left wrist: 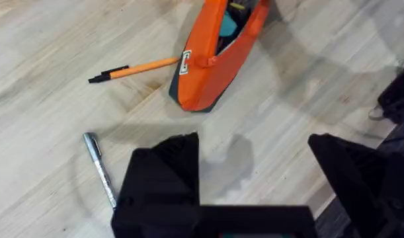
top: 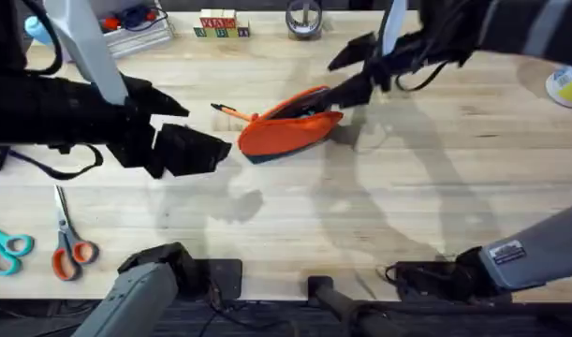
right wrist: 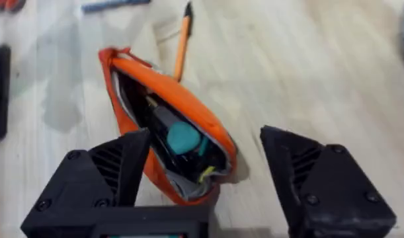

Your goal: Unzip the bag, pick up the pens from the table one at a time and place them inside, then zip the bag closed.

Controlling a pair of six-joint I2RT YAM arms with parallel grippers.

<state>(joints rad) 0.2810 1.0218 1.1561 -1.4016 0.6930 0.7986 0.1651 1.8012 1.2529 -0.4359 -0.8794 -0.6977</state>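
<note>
The orange bag (top: 290,128) lies on the table (top: 295,215) with its zipper open; a teal item shows inside the bag (right wrist: 168,125). An orange pen (top: 231,112) rests just left of it, touching or nearly touching the pouch. In the left wrist view a silver pen (left wrist: 99,168) lies on the wood close to the orange pen (left wrist: 135,69) and the bag (left wrist: 211,56). My left gripper (top: 199,129) hovers open left of the bag, holding nothing. At the bag's right end my right gripper (top: 337,82) stands open, its jaws spread over the open end (right wrist: 211,185).
Orange-handled scissors (top: 70,245) and teal-handled scissors (top: 5,248) lie at the front left. Letter blocks (top: 220,25), a tape roll (top: 304,19) and a tray (top: 126,33) line the back edge. A white and yellow container (top: 566,86) stands at the far right.
</note>
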